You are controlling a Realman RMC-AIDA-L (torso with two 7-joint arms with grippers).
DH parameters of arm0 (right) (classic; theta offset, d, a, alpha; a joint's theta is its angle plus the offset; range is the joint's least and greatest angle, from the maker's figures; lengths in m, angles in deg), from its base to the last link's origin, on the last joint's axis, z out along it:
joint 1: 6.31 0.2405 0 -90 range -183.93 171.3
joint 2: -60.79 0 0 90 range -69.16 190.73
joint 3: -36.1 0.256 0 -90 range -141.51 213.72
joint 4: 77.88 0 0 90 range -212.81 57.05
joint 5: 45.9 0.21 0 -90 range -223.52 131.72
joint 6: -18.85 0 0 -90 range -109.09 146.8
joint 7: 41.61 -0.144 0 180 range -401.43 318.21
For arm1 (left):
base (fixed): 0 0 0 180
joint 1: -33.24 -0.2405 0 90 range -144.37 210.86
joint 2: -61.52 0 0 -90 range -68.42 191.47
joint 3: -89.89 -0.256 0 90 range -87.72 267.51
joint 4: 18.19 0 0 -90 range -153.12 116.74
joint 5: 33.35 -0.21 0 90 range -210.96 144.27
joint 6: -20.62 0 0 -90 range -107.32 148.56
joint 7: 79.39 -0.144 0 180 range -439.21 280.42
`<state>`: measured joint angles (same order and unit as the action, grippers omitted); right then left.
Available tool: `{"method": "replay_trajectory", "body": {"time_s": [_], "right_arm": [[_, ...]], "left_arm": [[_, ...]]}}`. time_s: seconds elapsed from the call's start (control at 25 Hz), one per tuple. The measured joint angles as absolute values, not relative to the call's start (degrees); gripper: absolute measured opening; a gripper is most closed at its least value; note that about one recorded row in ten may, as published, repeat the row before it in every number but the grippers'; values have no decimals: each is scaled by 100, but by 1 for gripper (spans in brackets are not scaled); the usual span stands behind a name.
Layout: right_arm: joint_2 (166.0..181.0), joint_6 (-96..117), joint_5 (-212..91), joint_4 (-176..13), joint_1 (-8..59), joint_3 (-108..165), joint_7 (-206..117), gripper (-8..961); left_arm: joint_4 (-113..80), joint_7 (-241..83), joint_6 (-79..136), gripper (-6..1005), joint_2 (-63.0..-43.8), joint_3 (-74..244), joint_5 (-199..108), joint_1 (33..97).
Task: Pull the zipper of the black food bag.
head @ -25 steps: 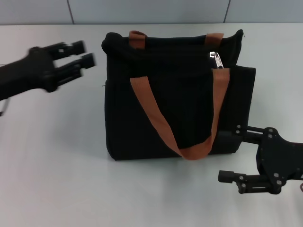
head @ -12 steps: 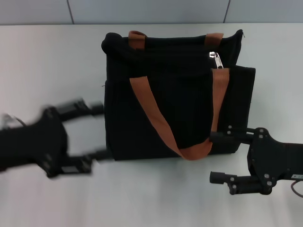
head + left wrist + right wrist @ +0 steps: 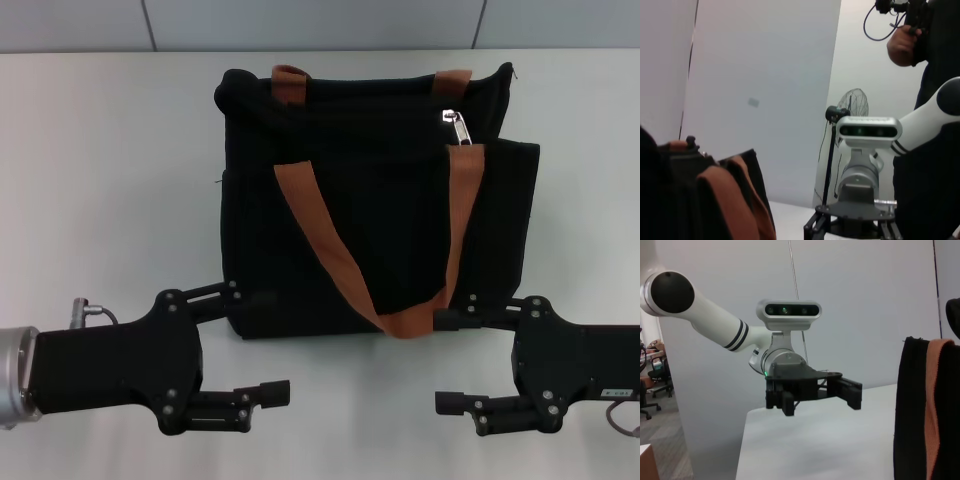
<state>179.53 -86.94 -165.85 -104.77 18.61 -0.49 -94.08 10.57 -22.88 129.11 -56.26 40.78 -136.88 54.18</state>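
The black food bag (image 3: 370, 200) stands upright in the middle of the table, one orange-brown handle (image 3: 330, 250) draped over its front. The silver zipper (image 3: 455, 125) sits near the bag's far right corner, on its top edge. My left gripper (image 3: 255, 343) is open at the bag's near left corner, one finger against the bottom edge. My right gripper (image 3: 440, 362) is open at the near right corner, beside the handle loop. Neither holds anything. The right wrist view shows the left gripper (image 3: 820, 397) open, facing the bag's edge (image 3: 920, 410). The left wrist view shows the bag (image 3: 690, 200) and the right arm's wrist and gripper.
The pale table (image 3: 100, 150) stretches on both sides of the bag and behind it to a grey wall (image 3: 320, 25). A person in dark clothes (image 3: 935, 75) stands behind the right arm, and a fan (image 3: 852, 105) is farther back.
My left arm has swung from beside the bag's far left corner down to its near left corner. My right gripper has shifted a little left toward the bag. The bag has not moved.
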Motion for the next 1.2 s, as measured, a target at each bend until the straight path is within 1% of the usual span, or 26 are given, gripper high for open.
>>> {"method": "replay_trajectory", "body": {"time_s": [0.28,1.2], "right_arm": [[17960,-8734,-16587,-10477,1863,-45,-9399,792],[17943,-8828,-16555,-10477,1865,10,-9399,792]], "left_arm": [[1040,-2283,12791,827,-5654,4078,-13887,5494],[1028,-2226,12757,827,-5624,4067,-13996,5551]]}}
